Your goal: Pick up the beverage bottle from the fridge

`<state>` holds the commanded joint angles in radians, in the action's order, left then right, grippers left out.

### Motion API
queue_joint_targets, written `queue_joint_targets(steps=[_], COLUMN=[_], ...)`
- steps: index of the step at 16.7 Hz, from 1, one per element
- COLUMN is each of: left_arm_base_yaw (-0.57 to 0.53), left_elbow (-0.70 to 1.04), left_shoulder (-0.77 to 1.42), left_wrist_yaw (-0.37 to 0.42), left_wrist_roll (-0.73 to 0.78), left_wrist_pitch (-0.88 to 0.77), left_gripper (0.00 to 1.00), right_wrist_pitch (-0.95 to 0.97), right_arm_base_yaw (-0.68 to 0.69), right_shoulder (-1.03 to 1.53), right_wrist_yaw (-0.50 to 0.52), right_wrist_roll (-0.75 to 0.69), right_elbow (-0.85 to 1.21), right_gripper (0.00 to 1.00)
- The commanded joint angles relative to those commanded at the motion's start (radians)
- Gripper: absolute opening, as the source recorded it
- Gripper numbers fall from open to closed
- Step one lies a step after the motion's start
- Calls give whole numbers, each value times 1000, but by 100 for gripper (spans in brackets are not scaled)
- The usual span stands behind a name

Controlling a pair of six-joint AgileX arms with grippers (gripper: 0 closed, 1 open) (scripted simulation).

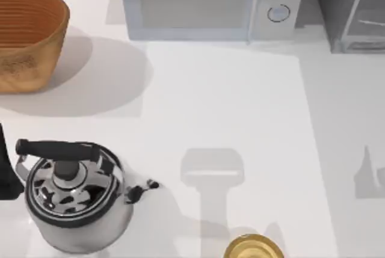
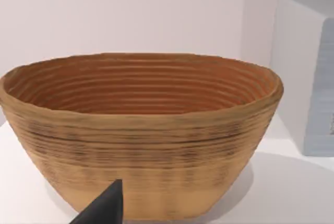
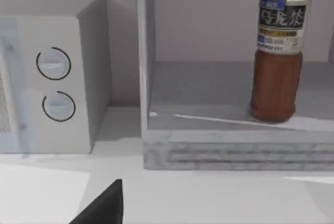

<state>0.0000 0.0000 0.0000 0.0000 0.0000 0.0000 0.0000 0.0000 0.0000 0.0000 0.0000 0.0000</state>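
The beverage bottle (image 3: pixel 276 51) stands upright on the grey floor inside the fridge (image 3: pixel 235 151); it has a white cap, a dark label and a reddish-brown lower body. In the top view the fridge (image 1: pixel 352 11) is the dark grey box at the back right corner, with its pale-framed panel showing. A dark tip of my right gripper (image 3: pixel 104 205) shows low in the right wrist view, in front of the fridge and well apart from the bottle. My left gripper (image 2: pixel 104 208) faces the wicker basket (image 2: pixel 141 130). A dark piece of my left arm (image 1: pixel 5 168) sits at the table's left edge.
A pale microwave (image 1: pixel 204 2) with two round knobs stands at the back, just left of the fridge. The wicker basket (image 1: pixel 27 35) is at the back left. A steel kettle (image 1: pixel 72 195) occupies the front left, and a golden-yellow glassy object (image 1: pixel 252 248) lies at the front edge.
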Motion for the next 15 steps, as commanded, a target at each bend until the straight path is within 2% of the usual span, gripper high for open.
queue_joint_targets(steps=[4, 7, 10, 15], left_arm_base_yaw=[0, 0, 0, 0], left_elbow=[0, 0, 0, 0], left_shoulder=[0, 0, 0, 0], left_wrist_yaw=[0, 0, 0, 0], left_wrist_roll=[0, 0, 0, 0], left_wrist_pitch=[0, 0, 0, 0], left_gripper=[100, 100, 100, 100], right_wrist_pitch=[31, 158, 369, 795], right_arm_base_yaw=[-12, -57, -127, -266], right_shoulder=[31, 157, 378, 888], right_wrist_yaw=[-12, -54, -118, -251], right_wrist_roll=[-1, -4, -6, 0], right_elbow=[4, 20, 45, 86], right_gripper=[100, 100, 100, 100])
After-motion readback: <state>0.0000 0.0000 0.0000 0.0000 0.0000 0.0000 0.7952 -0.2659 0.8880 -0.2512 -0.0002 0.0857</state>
